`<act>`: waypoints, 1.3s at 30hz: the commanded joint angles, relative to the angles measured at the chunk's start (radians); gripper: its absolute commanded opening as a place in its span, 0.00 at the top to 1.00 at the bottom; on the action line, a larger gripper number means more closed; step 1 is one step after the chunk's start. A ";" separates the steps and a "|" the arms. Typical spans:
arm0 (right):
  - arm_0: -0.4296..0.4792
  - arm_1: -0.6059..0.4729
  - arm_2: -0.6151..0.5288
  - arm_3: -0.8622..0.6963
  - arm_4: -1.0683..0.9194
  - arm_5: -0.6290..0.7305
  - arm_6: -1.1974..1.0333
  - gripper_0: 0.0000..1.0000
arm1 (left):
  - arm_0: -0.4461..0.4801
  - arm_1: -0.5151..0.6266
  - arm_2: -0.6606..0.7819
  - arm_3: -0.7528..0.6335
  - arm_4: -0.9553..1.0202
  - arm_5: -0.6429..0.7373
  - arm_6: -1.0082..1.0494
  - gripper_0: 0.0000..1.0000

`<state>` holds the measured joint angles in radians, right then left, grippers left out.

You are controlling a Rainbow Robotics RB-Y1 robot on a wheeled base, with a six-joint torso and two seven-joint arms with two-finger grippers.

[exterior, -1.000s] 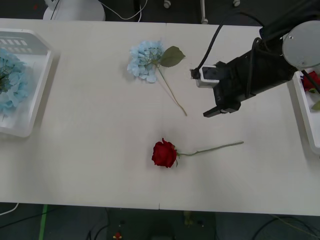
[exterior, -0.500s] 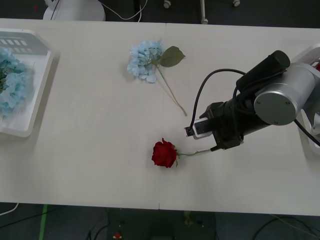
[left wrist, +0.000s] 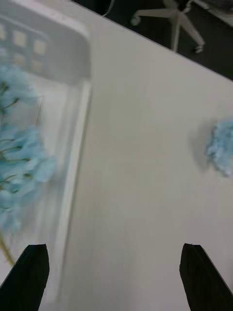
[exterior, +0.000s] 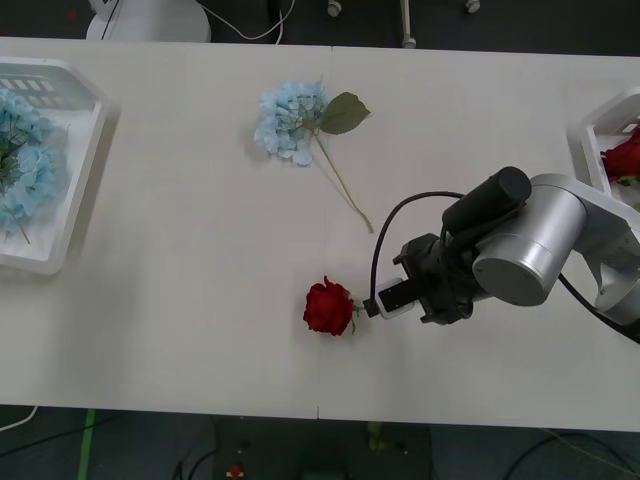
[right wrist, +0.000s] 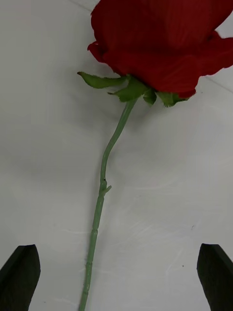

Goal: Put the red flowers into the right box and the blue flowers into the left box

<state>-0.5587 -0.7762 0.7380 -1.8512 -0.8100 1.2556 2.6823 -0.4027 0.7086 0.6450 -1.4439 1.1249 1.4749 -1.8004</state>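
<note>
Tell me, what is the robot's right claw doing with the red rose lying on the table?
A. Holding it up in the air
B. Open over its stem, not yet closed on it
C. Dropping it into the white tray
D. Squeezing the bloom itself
B: the right gripper has its fingers spread wide on either side of the red rose, whose stem lies flat on the table between them.

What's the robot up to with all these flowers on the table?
It is sorting artificial flowers into white trays. The right gripper, open, sits low over the stem of a red rose on the table, set to grab it. One blue flower also lies loose. The left box holds blue flowers; the right box holds a rose.
</note>
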 commanded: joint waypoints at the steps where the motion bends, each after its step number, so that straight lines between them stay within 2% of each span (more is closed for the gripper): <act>1: 0.011 0.049 0.015 0.041 0.031 -0.012 0.023 0.06 | -0.036 0.062 -0.041 -0.089 0.127 0.019 -0.056 0.22; 3: 0.011 0.071 0.024 0.067 0.048 -0.013 0.023 0.06 | -0.041 0.054 -0.131 -0.113 0.185 -0.028 -0.054 0.20; 5: 0.011 0.084 0.038 0.079 0.074 -0.018 0.023 0.06 | -0.050 0.023 -0.232 -0.115 0.203 -0.123 -0.056 0.07; 7: 0.011 0.086 0.057 0.086 0.092 -0.035 0.023 0.06 | -0.059 -0.021 -0.312 -0.116 0.164 -0.215 -0.059 0.00; 11: 0.011 0.087 0.100 0.087 0.117 -0.074 0.023 0.06 | -0.082 -0.120 -0.452 -0.115 -0.008 -0.369 -0.057 0.00; 20: 0.037 0.126 0.129 0.087 0.224 -0.104 0.023 0.06 | -0.148 -0.308 -0.633 -0.036 -0.278 -0.507 -0.047 0.00; 26: 0.042 0.158 0.129 0.127 0.236 -0.107 0.023 0.06 | -0.232 -0.406 -0.748 0.135 -0.425 -0.673 -0.043 0.00; 31: 0.040 0.175 0.129 0.161 0.242 -0.113 0.023 0.06 | -0.312 -0.460 -0.824 0.304 -0.448 -0.829 -0.043 0.00; 35: 0.042 0.176 0.129 0.161 0.236 -0.108 0.023 0.08 | -0.374 -0.498 -0.847 0.396 -0.462 -0.871 -0.045 0.00; 36: 0.042 0.176 0.129 0.161 0.235 -0.108 0.023 0.19 | -0.387 -0.508 -0.851 0.415 -0.465 -0.871 -0.042 0.00; 38: 0.042 0.176 0.129 0.161 0.235 -0.108 0.023 0.67 | -0.412 -0.523 -0.857 0.448 -0.473 -0.872 -0.039 0.00; 39: 0.042 0.175 0.129 0.161 0.236 -0.107 0.023 0.86 | -0.421 -0.528 -0.858 0.459 -0.476 -0.874 -0.039 0.00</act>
<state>-0.5291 -0.6288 0.8619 -1.6944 -0.5791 1.1573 2.6823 -0.7441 0.2177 -0.1984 -1.0041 0.6669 0.6201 -1.8004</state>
